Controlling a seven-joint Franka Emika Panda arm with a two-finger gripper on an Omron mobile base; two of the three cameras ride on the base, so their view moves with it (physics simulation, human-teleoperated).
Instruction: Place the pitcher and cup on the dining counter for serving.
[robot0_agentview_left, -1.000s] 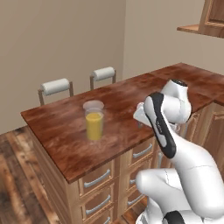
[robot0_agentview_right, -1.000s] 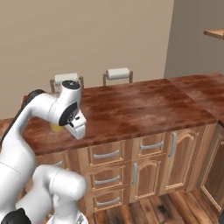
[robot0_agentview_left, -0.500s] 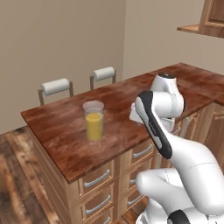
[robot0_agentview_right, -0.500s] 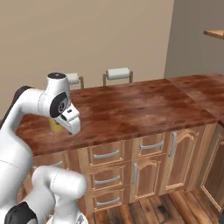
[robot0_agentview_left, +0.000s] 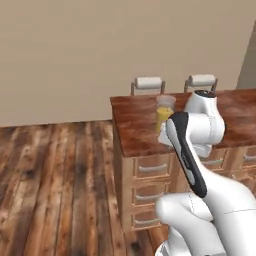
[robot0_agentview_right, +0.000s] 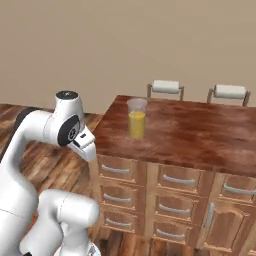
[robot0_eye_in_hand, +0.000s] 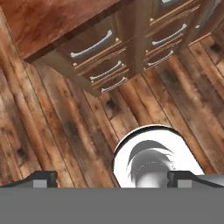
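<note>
The pitcher (robot0_agentview_left: 164, 112) (robot0_agentview_right: 137, 119), a clear cylinder of orange liquid, stands upright near the left end of the dining counter (robot0_agentview_left: 135, 131) (robot0_agentview_right: 200, 136). The cup is out of view. My gripper (robot0_agentview_right: 89, 150) hangs off the counter's left front corner, to the left of the pitcher and apart from it. It points down at the wooden floor. In the hand view the gripper (robot0_eye_in_hand: 111, 178) is open, its two tips far apart with nothing between them. The counter's corner (robot0_eye_in_hand: 57, 22) lies at the top of that view.
Two white-cushioned stools (robot0_agentview_right: 166, 86) (robot0_agentview_right: 230, 91) stand behind the counter. Light wood drawers with silver handles (robot0_eye_in_hand: 92, 46) (robot0_agentview_right: 117, 170) face me. Open wood floor (robot0_agentview_left: 55, 170) spreads to the left of the counter, with a beige wall behind.
The whole picture has shifted, so the base has moved; the counter now sits further right in the left base view. The hand has drawn back from the pitcher to the counter's end, still open.
</note>
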